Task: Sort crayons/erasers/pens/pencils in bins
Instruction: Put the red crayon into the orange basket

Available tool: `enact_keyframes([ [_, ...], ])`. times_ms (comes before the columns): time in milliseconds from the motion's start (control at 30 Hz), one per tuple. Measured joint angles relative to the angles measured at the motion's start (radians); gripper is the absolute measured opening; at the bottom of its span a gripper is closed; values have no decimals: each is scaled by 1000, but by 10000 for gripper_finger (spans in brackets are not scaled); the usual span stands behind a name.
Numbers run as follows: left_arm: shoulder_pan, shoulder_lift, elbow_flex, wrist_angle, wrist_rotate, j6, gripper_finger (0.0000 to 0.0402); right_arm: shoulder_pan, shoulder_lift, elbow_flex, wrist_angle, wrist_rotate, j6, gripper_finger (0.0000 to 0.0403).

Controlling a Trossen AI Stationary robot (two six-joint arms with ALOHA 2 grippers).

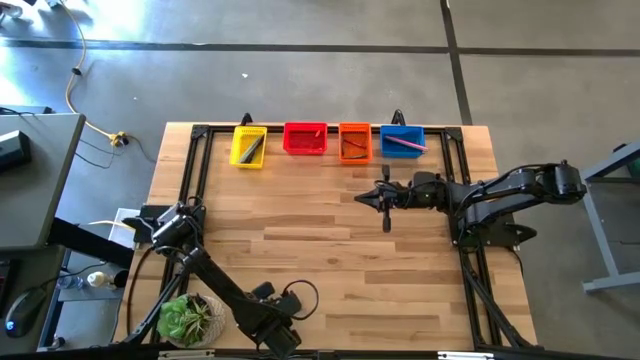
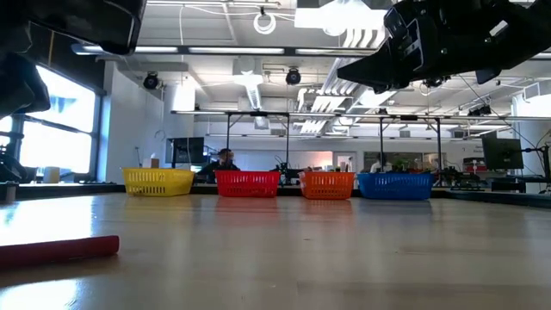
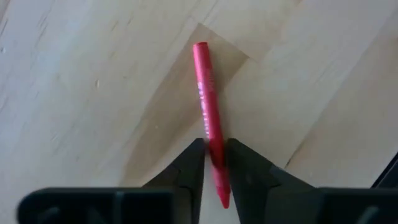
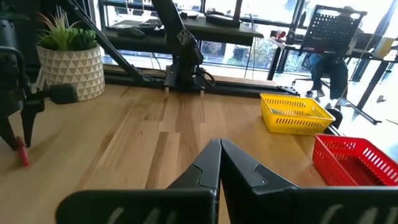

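Fingers of the left gripper [image 3: 214,163] are closing around a red crayon [image 3: 207,106] near its lower end on the table [image 3: 93,93]; light, stiff and waxy, it seems safer gripped mid-shaft. From above, the right gripper [image 1: 385,199], fingers together and empty, hovers near the bins [image 1: 325,140].

Surface [image 1: 330,250]: pale wood planks, smooth, low sheen. 4 bins [image 2: 248,182]: glossy plastic lattice walls, coloured yellow, red, orange, blue. Red crayon [image 3: 208,112]: matt paper wrap. Left pincer [image 3: 216,163] fingers [image 3: 189,171]: matt black plastic. Planter [image 4: 69,70]: matt, faceted white pattern.
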Motion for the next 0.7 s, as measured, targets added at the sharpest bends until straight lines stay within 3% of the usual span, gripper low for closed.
enact_keyframes([
  [200,-3,2,-1,-4,-3,20,8,0,0,0,-15,0,0,0],
  [700,-7,-26,-7,-41,-115,86,1,0,0,0,-39,0,9,0],
])
